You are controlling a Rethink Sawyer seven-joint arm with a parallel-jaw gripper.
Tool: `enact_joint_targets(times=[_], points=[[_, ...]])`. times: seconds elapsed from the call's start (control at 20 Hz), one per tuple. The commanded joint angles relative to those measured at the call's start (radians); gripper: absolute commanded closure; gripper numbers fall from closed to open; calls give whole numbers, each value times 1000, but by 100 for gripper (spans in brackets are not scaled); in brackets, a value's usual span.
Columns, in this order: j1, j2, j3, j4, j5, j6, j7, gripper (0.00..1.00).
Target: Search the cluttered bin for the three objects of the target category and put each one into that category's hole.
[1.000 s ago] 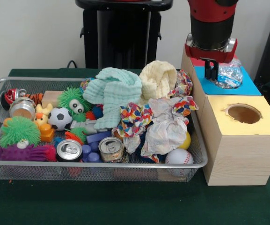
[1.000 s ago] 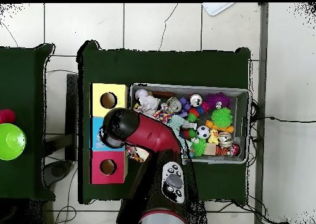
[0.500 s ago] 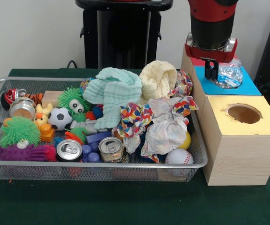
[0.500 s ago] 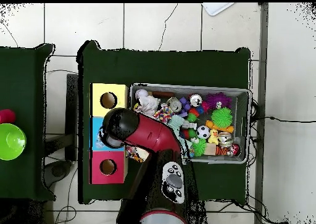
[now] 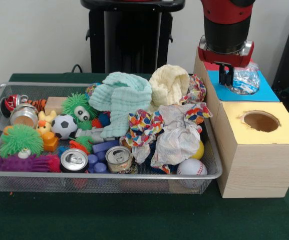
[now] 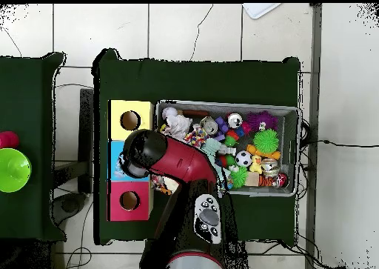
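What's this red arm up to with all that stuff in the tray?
The red arm's gripper hangs over the blue-topped box, right beside a crinkly clear plastic bag sitting at that box's hole. The wire bin next to it is full of toys, cans, balls and cloths. The yellow box in front has an open hole.

I see a crumpled clear plastic bag point(image 5: 244, 80) with blue print lying on the blue-topped box point(image 5: 264, 92), over its hole. The wire bin point(image 5: 104, 175) beside the boxes is heaped with cloths, balls, cans and spiky toys
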Motion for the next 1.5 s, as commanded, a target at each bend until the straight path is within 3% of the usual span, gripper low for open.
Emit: enact_joint_targets(times=[0.05,1.0,1.5], points=[[7,99,74,11,0,-70,177,100],[60,201,-5,-49,-12,-187,238,100],[141,269,-122,-104,-12,-249,319,100]])
